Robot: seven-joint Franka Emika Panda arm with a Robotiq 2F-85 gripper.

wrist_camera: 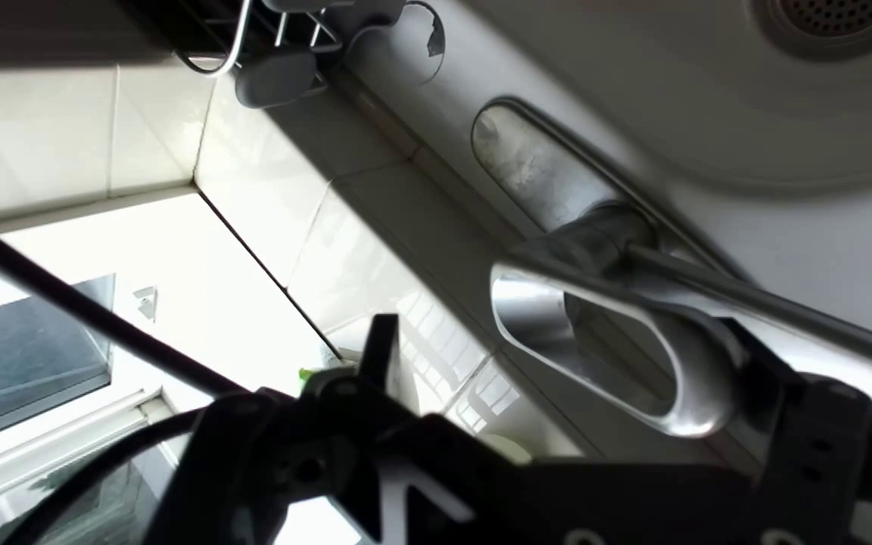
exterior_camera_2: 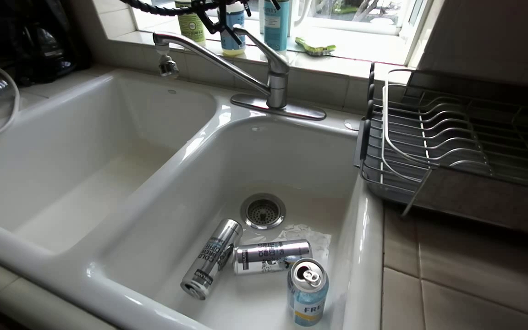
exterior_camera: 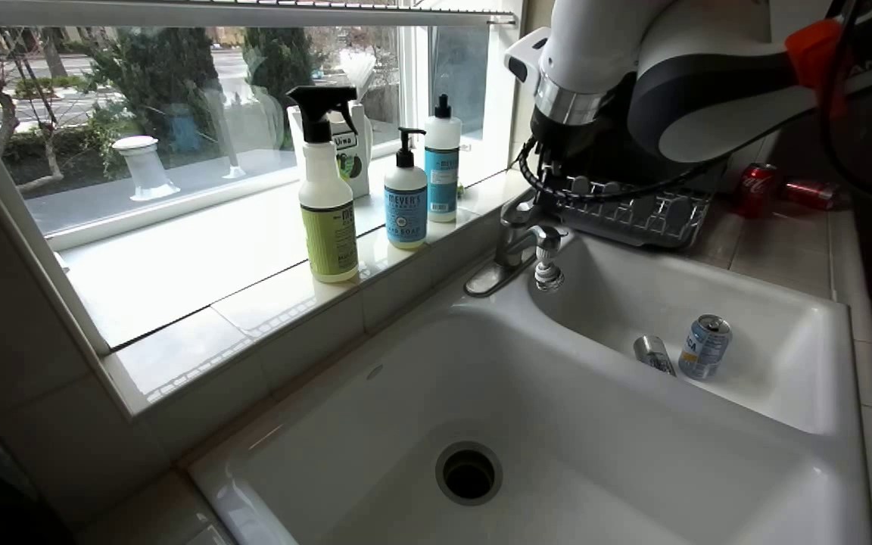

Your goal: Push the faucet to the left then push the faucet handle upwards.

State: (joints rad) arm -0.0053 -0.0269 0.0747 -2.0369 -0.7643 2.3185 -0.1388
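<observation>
The silver faucet (exterior_camera_2: pixel 277 89) stands at the back of the white double sink. Its spout (exterior_camera_2: pixel 213 62) points left over a basin in an exterior view; the faucet also shows in an exterior view (exterior_camera: pixel 512 250). The faucet handle (exterior_camera_2: pixel 264 50) slants up from the body; it is a loop in the wrist view (wrist_camera: pixel 674 363). My gripper (wrist_camera: pixel 565 329) is open, with the handle loop between its fingers. The loop's rounded end is close to the right finger; I cannot tell whether they touch. In an exterior view, my gripper (exterior_camera_2: pixel 255 20) is at the handle's upper end.
A spray bottle (exterior_camera: pixel 330 235) and soap bottles (exterior_camera: pixel 406 212) (exterior_camera: pixel 443 170) line the windowsill behind the faucet. A dish rack (exterior_camera_2: pixel 456 137) stands beside the sink. Several cans (exterior_camera_2: pixel 307 293) are in a basin. The basins share a divider (exterior_camera_2: pixel 154 183).
</observation>
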